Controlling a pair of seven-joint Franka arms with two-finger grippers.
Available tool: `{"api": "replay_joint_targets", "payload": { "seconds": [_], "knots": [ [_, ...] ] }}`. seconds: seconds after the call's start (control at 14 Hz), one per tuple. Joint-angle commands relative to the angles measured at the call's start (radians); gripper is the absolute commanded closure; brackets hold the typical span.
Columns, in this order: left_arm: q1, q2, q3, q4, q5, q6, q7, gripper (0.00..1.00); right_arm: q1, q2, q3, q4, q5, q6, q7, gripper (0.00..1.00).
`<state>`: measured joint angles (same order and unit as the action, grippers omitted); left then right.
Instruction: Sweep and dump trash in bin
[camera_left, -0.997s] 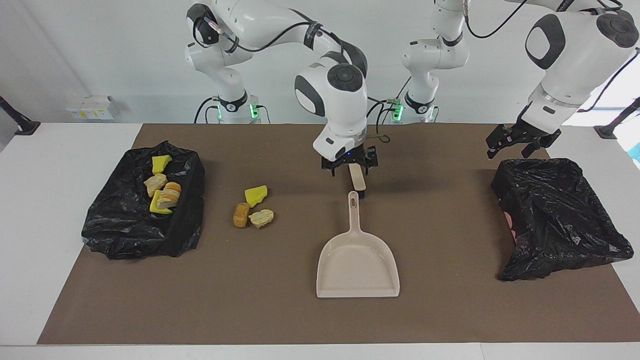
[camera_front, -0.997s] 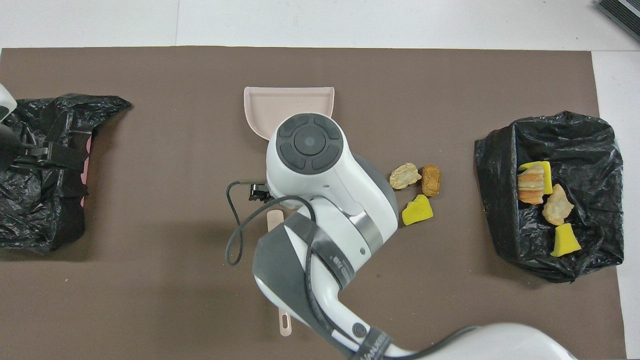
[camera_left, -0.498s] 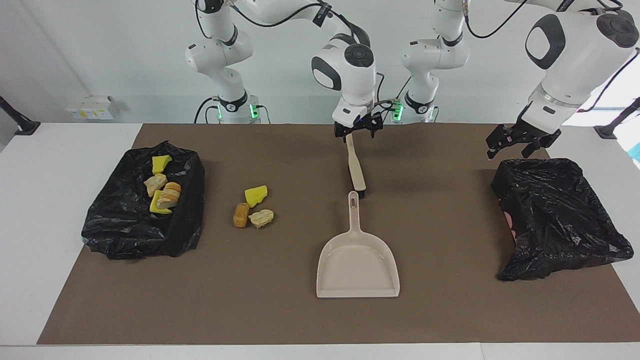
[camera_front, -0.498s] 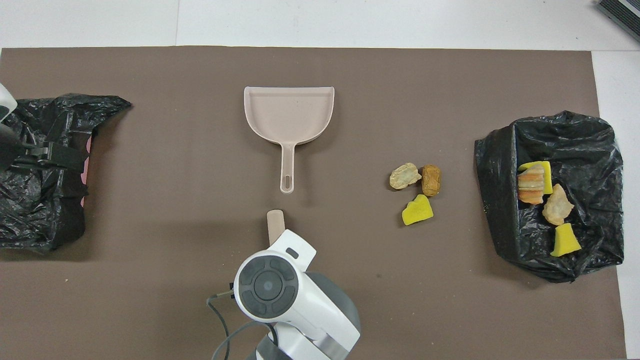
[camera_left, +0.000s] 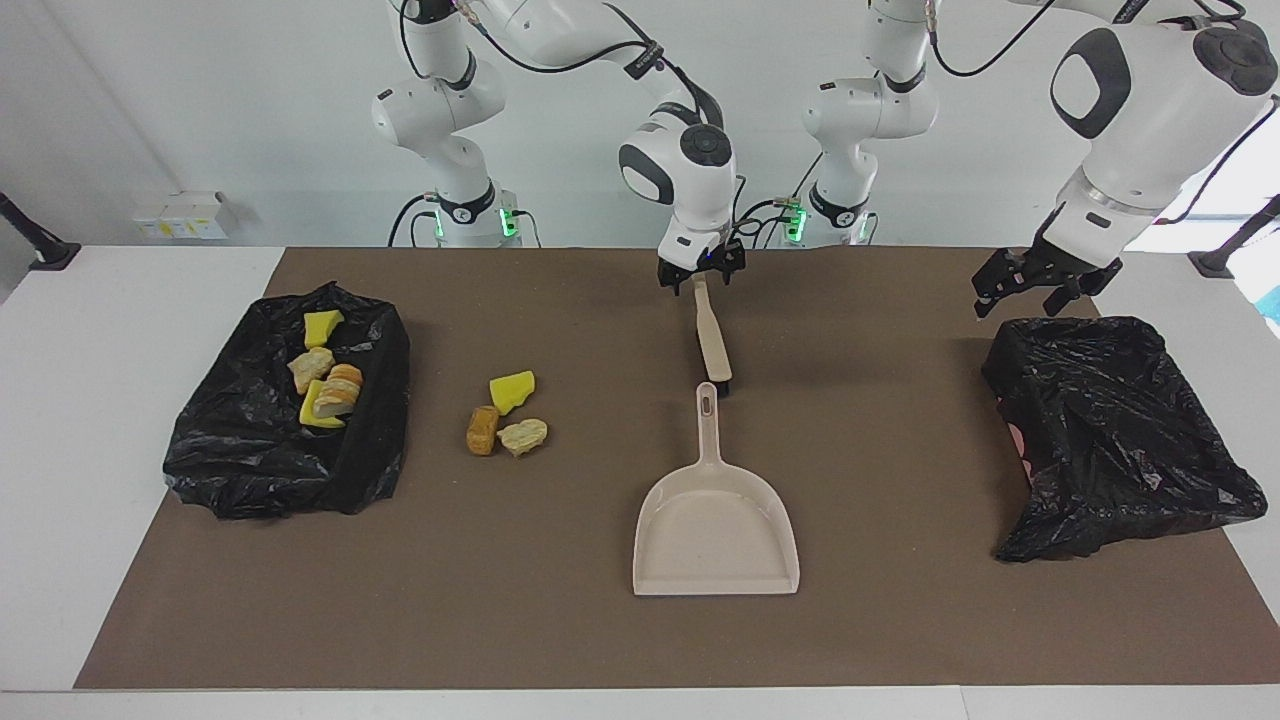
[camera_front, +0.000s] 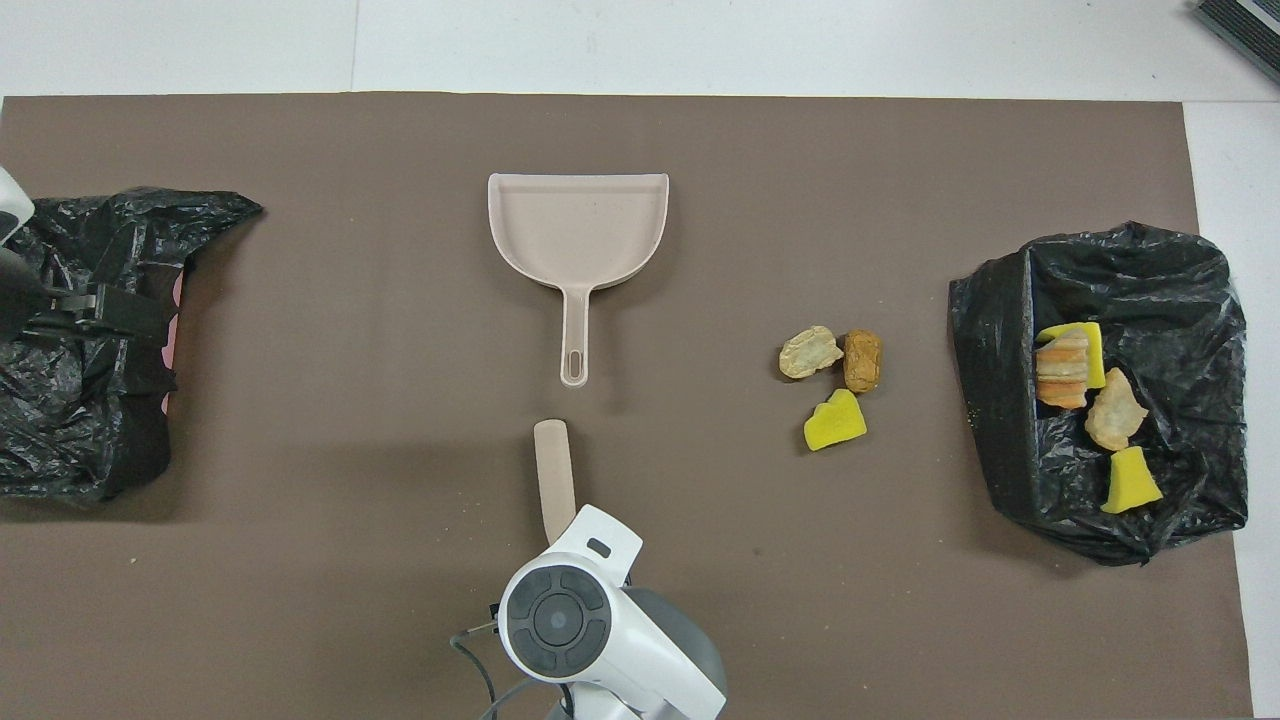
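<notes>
Three loose bits of trash lie on the brown mat: a yellow sponge chunk (camera_left: 511, 390) (camera_front: 835, 421), a brown lump (camera_left: 482, 430) (camera_front: 862, 361) and a tan lump (camera_left: 523, 436) (camera_front: 810, 351). A black-bagged bin (camera_left: 250, 460) (camera_front: 1180, 270) at the right arm's end holds several more bits. My right gripper (camera_left: 698, 280) hangs open just over the handle end of a beige brush (camera_left: 712, 340) (camera_front: 553, 475); in the overhead view the arm's wrist hides it. The beige dustpan (camera_left: 715, 520) (camera_front: 578, 225) lies beside the brush's head. My left gripper (camera_left: 1025, 300) (camera_front: 110, 312) waits open.
A second black-bagged bin (camera_left: 1110, 430) (camera_front: 70, 420) stands at the left arm's end of the table, with the left gripper high over the bin. The brown mat (camera_left: 900, 620) covers most of the white table.
The right arm has drawn back toward the robots along the brush, from over its head to over its handle end. Brush, dustpan, trash and left arm have not moved.
</notes>
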<state>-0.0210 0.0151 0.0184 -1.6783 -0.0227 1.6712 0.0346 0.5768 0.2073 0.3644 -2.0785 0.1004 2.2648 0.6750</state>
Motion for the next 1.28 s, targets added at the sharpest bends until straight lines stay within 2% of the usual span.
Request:
{"api": "replay_joint_targets", "payload": {
  "seconds": [0.0, 0.07, 0.14, 0.28, 0.43, 0.5, 0.64, 0.85, 1.0, 1.21],
  "knots": [
    [0.0, -0.017, 0.002, -0.015, 0.02, 0.004, 0.002, 0.0, 0.005, -0.036, -0.004, -0.029, 0.028, 0.006, -0.031, 0.0],
    [0.0, -0.017, 0.002, -0.015, 0.02, 0.004, 0.001, 0.0, 0.003, -0.04, -0.004, -0.032, 0.028, 0.004, -0.037, 0.06],
    [-0.002, -0.017, 0.002, -0.015, 0.02, 0.004, 0.001, 0.0, 0.005, -0.045, -0.004, -0.038, 0.028, 0.002, -0.041, 0.23],
    [0.0, -0.017, 0.002, -0.015, 0.02, 0.004, 0.001, 0.0, 0.003, -0.048, -0.004, -0.051, 0.028, 0.004, -0.043, 0.44],
    [0.0, -0.017, 0.002, -0.015, 0.02, 0.004, 0.001, 0.0, 0.009, -0.052, -0.005, -0.052, 0.025, 0.002, -0.041, 0.88],
    [0.0, -0.017, 0.002, -0.015, 0.02, 0.004, 0.001, 0.0, 0.009, -0.051, -0.005, -0.052, 0.025, 0.002, -0.037, 1.0],
    [0.0, -0.018, 0.002, -0.015, 0.02, -0.001, 0.002, 0.0, 0.006, -0.046, -0.007, -0.034, 0.01, -0.045, -0.04, 1.0],
    [-0.017, -0.026, -0.006, -0.029, 0.015, 0.005, -0.007, 0.0, -0.02, -0.061, -0.015, 0.044, 0.009, -0.215, -0.046, 1.0],
    [-0.068, -0.026, -0.008, -0.034, 0.013, 0.024, -0.005, 0.0, -0.081, -0.156, -0.01, 0.04, 0.01, -0.313, -0.083, 1.0],
    [-0.154, -0.015, -0.006, -0.044, 0.013, 0.088, -0.063, 0.0, -0.213, -0.293, -0.01, 0.034, 0.025, -0.563, -0.226, 1.0]
  ]
}}
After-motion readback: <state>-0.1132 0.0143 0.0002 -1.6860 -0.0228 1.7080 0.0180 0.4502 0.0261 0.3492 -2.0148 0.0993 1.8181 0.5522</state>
